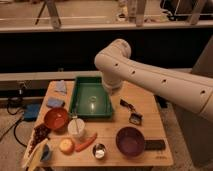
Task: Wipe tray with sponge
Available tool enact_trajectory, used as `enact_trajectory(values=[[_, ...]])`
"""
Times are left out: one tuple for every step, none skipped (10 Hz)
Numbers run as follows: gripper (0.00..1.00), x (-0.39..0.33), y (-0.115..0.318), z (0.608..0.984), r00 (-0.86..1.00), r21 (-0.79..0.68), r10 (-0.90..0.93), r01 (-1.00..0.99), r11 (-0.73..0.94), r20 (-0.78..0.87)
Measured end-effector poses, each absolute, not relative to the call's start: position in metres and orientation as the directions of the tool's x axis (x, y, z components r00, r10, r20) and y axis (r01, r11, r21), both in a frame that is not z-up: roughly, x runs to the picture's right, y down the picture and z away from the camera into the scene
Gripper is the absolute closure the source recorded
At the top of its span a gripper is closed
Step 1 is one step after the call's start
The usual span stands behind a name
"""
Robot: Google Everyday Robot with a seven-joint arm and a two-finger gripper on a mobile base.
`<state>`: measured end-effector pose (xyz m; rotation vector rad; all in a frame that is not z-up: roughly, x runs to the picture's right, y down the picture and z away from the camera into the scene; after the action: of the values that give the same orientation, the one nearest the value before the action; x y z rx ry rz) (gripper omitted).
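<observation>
The green tray sits at the back middle of the wooden table and holds nothing I can make out. A blue sponge lies on the table left of the tray, beside a light blue cloth. My white arm reaches in from the right, with its bend above the tray's right rim. My gripper hangs at the arm's lower end, over the tray's right edge and far from the sponge.
A red bowl, white cup, carrot, orange fruit and small metal cup stand in front of the tray. A purple bowl and small black objects lie at the right.
</observation>
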<state>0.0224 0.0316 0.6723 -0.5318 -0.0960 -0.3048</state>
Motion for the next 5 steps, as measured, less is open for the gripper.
enact_trajectory(values=[[0.26, 0.017, 0.032, 0.672, 0.948, -0.483, -0.264, 0.318, 0.816, 0.177], [0.24, 0.018, 0.031, 0.673, 0.948, -0.487, -0.27, 0.319, 0.813, 0.17], [0.2, 0.011, 0.027, 0.674, 0.945, -0.483, -0.278, 0.327, 0.812, 0.172], [0.22, 0.001, 0.027, 0.677, 0.943, -0.483, -0.282, 0.332, 0.81, 0.177], [0.29, 0.0, 0.029, 0.679, 0.943, -0.483, -0.281, 0.332, 0.811, 0.176]])
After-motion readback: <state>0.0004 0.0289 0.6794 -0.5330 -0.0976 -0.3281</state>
